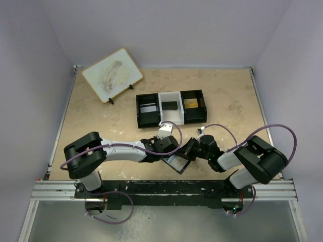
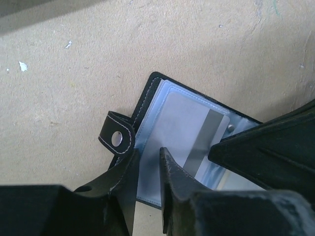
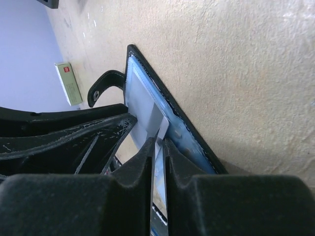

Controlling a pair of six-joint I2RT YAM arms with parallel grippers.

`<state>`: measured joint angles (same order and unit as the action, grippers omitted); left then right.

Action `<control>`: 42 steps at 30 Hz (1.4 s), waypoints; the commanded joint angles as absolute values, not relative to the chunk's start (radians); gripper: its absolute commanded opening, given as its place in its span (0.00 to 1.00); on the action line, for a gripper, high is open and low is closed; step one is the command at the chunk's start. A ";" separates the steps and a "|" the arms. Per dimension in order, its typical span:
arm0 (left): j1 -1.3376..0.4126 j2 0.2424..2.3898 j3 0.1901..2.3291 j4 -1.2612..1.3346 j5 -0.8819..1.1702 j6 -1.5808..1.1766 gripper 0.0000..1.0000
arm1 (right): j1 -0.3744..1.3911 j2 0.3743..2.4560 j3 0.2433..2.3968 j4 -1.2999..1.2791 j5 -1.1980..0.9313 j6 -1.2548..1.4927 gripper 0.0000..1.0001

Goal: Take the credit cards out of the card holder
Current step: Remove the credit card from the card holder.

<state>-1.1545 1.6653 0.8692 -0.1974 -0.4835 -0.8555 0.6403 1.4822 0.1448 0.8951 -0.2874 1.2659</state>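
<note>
The card holder (image 1: pixel 177 164) lies open on the table between both arms: black outside, pale blue inside, with a snap strap (image 2: pixel 117 137). A pale grey credit card (image 2: pixel 189 125) with a dark stripe sticks partly out of its sleeve. My right gripper (image 3: pixel 158 142) is shut on that card's edge (image 3: pixel 156 122), and reaches in from the right (image 1: pixel 186 151). My left gripper (image 2: pixel 147 153) straddles the holder's near-left corner, its fingers a narrow gap apart with the pale page between them. Whether they clamp it does not show. Any other credit cards are hidden.
A black-and-white three-compartment tray (image 1: pixel 137 108) stands behind the arms, holding a few small items. A small white-and-red box (image 3: pixel 69 83) lies far off near the wall. A pale board on a stand (image 1: pixel 112 74) sits at the back left.
</note>
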 commanded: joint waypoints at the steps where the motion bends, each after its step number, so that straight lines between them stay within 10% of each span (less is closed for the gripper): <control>1: -1.150 1.690 0.846 -0.189 -0.438 -0.896 0.18 | 0.647 1.530 0.121 0.937 -0.290 1.265 0.12; 30: -1.150 1.670 0.802 -0.179 -0.486 -0.953 0.08 | 0.645 1.238 0.103 0.599 -0.278 1.231 0.00; 42: -1.150 1.639 0.806 -0.175 -0.469 -0.925 0.08 | 0.645 1.346 0.150 0.694 -0.259 1.247 0.30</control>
<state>-1.1522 1.6463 0.8307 -0.1619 -0.5167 -0.9314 0.6415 1.2926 0.1390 0.6682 -0.2985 1.2404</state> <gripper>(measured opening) 0.078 0.292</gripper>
